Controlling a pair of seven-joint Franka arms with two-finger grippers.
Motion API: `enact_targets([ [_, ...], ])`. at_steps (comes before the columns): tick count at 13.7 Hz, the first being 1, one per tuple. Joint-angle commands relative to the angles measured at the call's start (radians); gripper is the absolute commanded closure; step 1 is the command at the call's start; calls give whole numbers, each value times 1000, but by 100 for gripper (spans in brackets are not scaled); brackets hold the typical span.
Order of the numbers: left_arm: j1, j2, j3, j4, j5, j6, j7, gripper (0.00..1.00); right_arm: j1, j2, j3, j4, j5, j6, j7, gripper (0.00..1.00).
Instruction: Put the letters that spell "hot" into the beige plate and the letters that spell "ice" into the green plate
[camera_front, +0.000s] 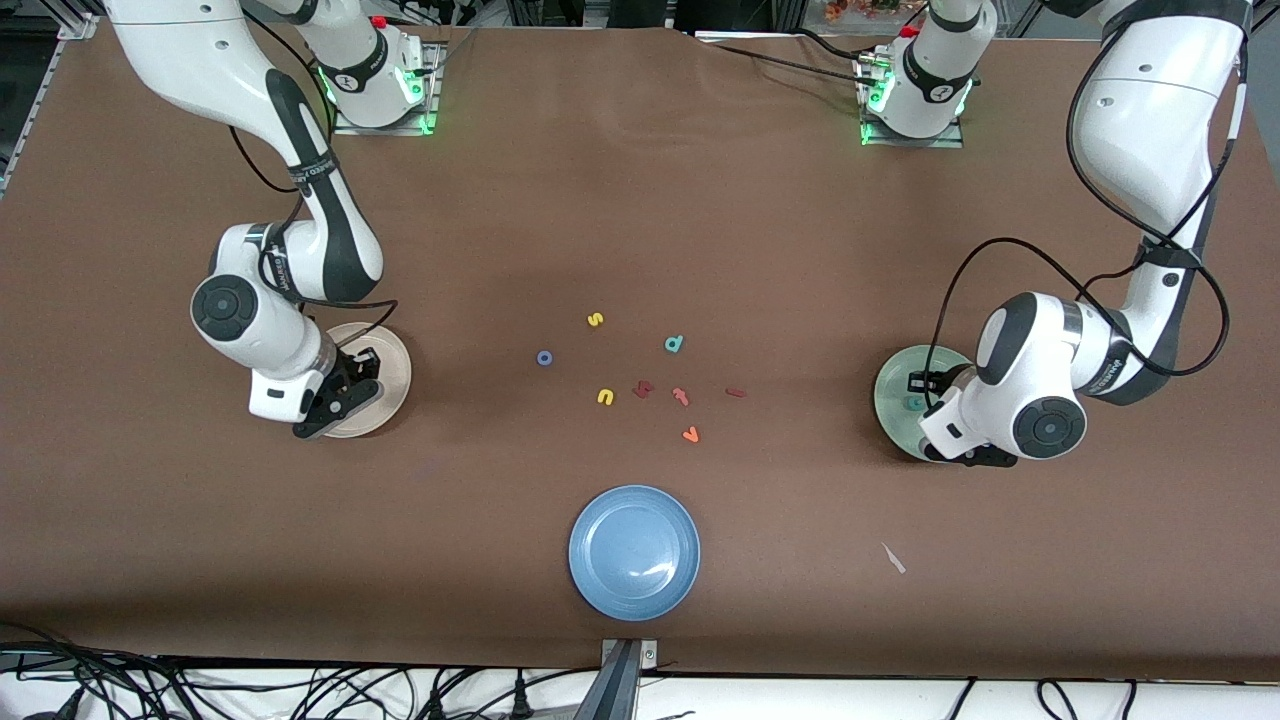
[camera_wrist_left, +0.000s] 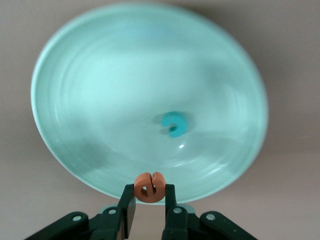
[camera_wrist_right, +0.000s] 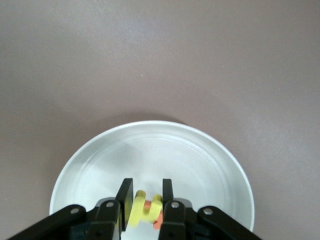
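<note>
Brown table (camera_front: 640, 200) — right hand (camera_wrist_right: 144, 196) half-hides orange letter (camera_wrist_right: 158, 221).

Brown table (camera_front: 640, 200); cables (camera_front: 300, 690) along white edge.

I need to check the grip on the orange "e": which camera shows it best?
The left wrist view: the orange "e" sits pinched in the left gripper above the green plate. In the front view the left arm hides it. The right wrist view shows a yellow letter above the beige plate.
</note>
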Motion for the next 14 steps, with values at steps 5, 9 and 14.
enact_targets([
  [5,-11,44,-9,-43,95,30,10,92,13,-66,122,10,131,-142,288,0],
  [9,-14,32,-17,-31,113,13,8,0,89,-57,190,12,127,-88,616,0],
  [14,-89,-20,-110,37,98,-68,-47,0,227,15,185,26,96,-4,992,0],
])
